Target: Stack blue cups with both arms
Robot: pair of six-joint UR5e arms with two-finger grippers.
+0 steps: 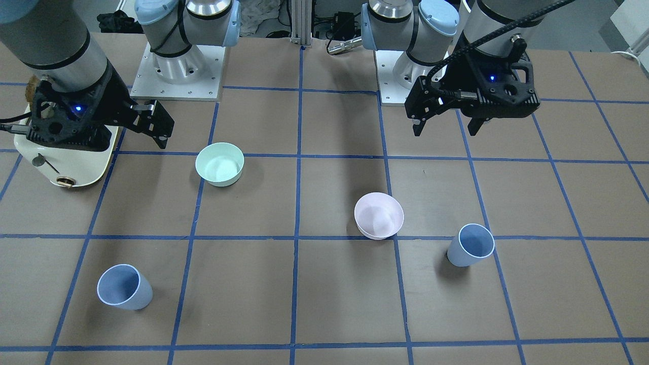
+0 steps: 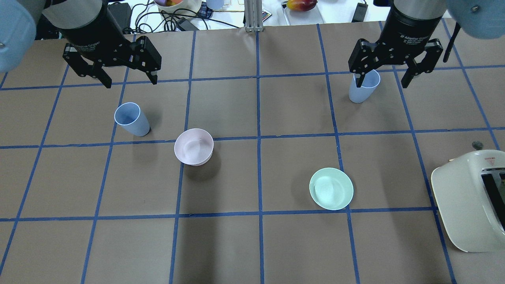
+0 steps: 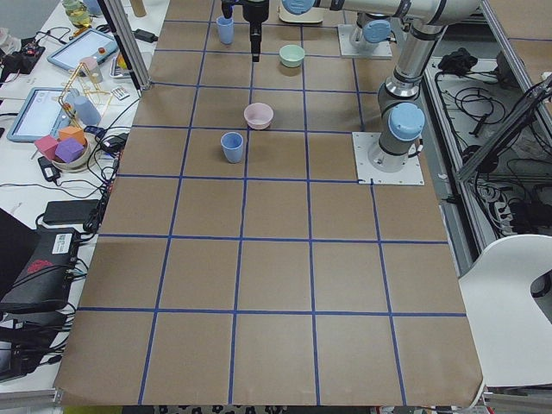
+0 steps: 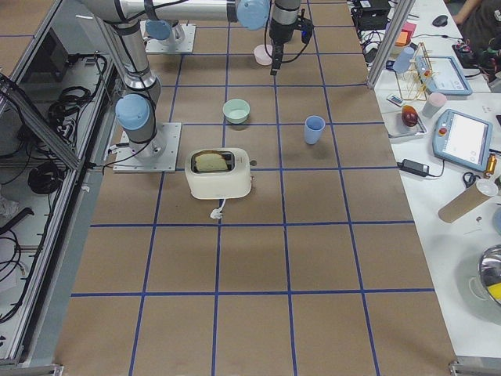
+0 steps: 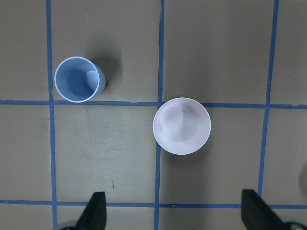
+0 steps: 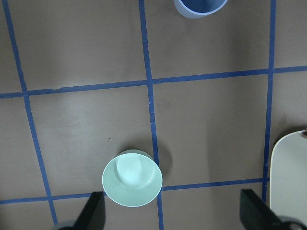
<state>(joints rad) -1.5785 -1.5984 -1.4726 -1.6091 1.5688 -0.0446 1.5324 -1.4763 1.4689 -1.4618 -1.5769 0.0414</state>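
Near cup: blue cup (image 1: 124,286) is standing upright ahead of the right gripper (image 2: 382,83), which is overlapping its rim in the overhead view; the right wrist view is cropping it.
Other cup: second blue cup (image 2: 131,119) is standing ahead of the left gripper (image 2: 130,83), off to one side, fully showing.
Count: two cups, pink bowl (image 2: 193,146), mint bowl (image 2: 331,188), one toaster (image 2: 461,197) running off the overhead frame.
Pose: both grippers are hovering, pointing down, jaws spread wide, gripping nothing.
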